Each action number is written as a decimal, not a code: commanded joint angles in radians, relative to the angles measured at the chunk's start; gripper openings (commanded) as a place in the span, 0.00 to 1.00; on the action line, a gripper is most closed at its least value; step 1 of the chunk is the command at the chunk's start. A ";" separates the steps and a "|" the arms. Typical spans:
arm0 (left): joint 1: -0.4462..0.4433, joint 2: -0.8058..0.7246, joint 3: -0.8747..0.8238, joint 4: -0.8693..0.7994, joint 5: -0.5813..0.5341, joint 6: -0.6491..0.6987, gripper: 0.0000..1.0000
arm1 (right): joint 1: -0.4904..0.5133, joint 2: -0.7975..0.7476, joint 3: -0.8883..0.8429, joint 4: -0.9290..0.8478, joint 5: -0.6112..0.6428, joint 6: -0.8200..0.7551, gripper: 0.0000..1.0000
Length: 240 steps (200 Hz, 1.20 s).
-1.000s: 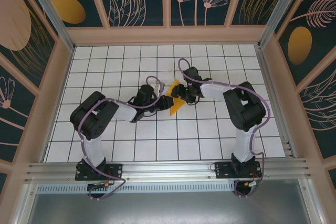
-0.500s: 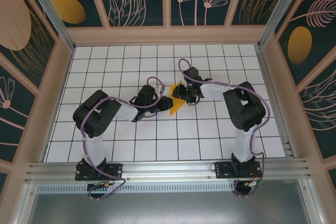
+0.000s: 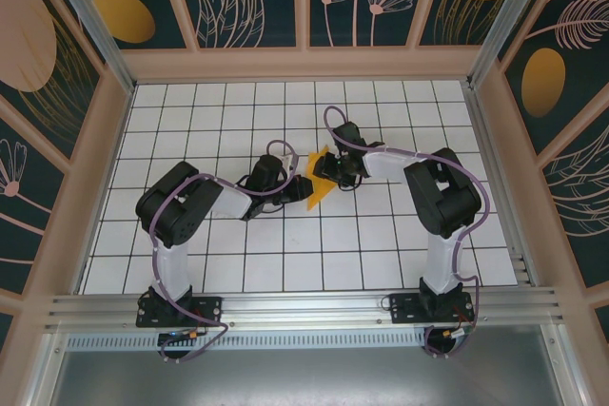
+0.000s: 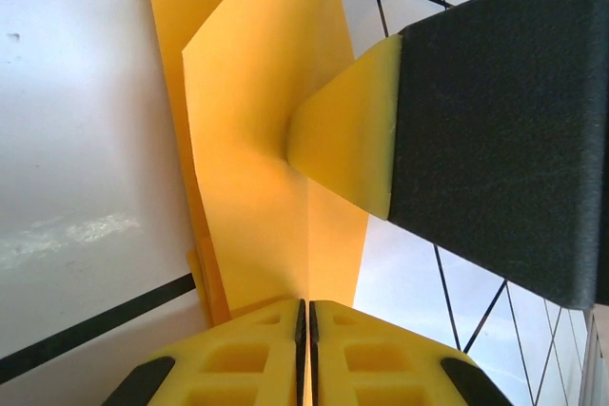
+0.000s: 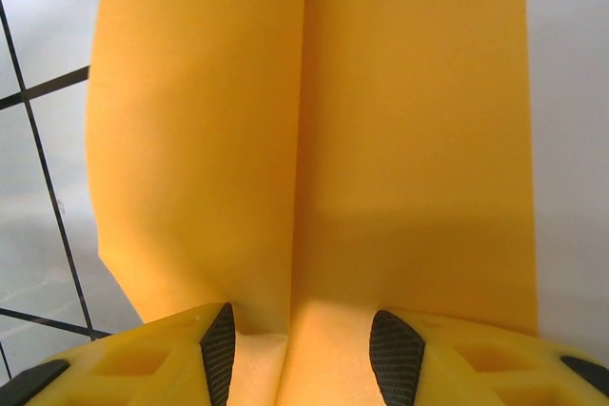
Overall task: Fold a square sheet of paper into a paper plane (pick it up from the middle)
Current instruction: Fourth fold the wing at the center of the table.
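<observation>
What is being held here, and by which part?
The folded paper. The left tool is shut on its edge at the crease; the right tool straddles the fold, but whether it clamps cannot be told.

I get the wide picture from the top camera, which sits high above the folded sheet of paper (image 3: pixel 319 187) and back past the near edge of the table (image 3: pixel 285 268). It tilts down and forward, so the paper looks small at mid-frame. The left wrist camera looks along the left gripper (image 4: pixel 304 309) from right against the paper's left side. A finger (image 4: pixel 495 121) of the right gripper (image 5: pixel 303 330) shows just beyond the paper. The right wrist camera is equally close on the paper's opposite side. All three views share the paper and the table's grid lines.
</observation>
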<state>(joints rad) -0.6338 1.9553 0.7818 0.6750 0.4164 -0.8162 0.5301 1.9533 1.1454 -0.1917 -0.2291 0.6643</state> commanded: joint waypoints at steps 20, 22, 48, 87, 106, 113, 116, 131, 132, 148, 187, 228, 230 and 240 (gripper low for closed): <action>0.000 0.025 0.023 -0.015 -0.005 0.015 0.15 | -0.019 0.197 -0.081 -0.109 0.162 -0.002 0.49; 0.000 0.025 0.023 -0.014 -0.005 0.015 0.15 | -0.019 0.198 -0.081 -0.110 0.162 -0.001 0.49; 0.000 0.028 0.022 -0.012 0.001 0.016 0.15 | -0.019 0.203 -0.079 -0.111 0.162 0.000 0.49; 0.000 0.037 0.026 -0.015 0.006 0.016 0.15 | -0.019 0.204 -0.081 -0.112 0.163 -0.002 0.48; 0.000 0.044 0.031 -0.024 0.009 0.015 0.14 | -0.019 0.205 -0.082 -0.110 0.162 -0.002 0.48; 0.000 0.047 0.033 -0.028 0.009 0.015 0.14 | -0.019 0.206 -0.082 -0.110 0.160 -0.002 0.47; 0.000 0.047 0.034 -0.031 0.009 0.016 0.13 | -0.018 0.205 -0.082 -0.109 0.160 -0.002 0.47; 0.000 0.049 0.035 -0.041 0.005 0.017 0.12 | -0.018 0.205 -0.081 -0.109 0.157 -0.003 0.46; -0.001 0.049 0.034 -0.041 0.004 0.016 0.12 | -0.018 0.206 -0.082 -0.109 0.157 -0.003 0.46; 0.000 0.049 0.034 -0.057 -0.006 0.017 0.12 | -0.019 0.205 -0.082 -0.109 0.157 -0.003 0.46; 0.000 0.050 0.036 -0.126 -0.042 0.018 0.10 | -0.019 0.155 -0.073 -0.106 0.131 -0.016 0.46; 0.000 0.040 0.023 -0.165 -0.069 0.016 0.08 | -0.036 0.051 -0.032 -0.106 0.072 -0.049 0.45; 0.000 0.040 0.023 -0.165 -0.070 0.017 0.08 | -0.036 0.047 -0.032 -0.104 0.067 -0.051 0.45; 0.000 0.036 0.022 -0.170 -0.072 0.015 0.08 | -0.043 0.022 -0.036 -0.085 0.036 -0.065 0.45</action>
<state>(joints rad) -0.6338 1.9739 0.8139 0.6247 0.4034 -0.8162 0.5259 1.9339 1.1542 -0.2001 -0.2375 0.6510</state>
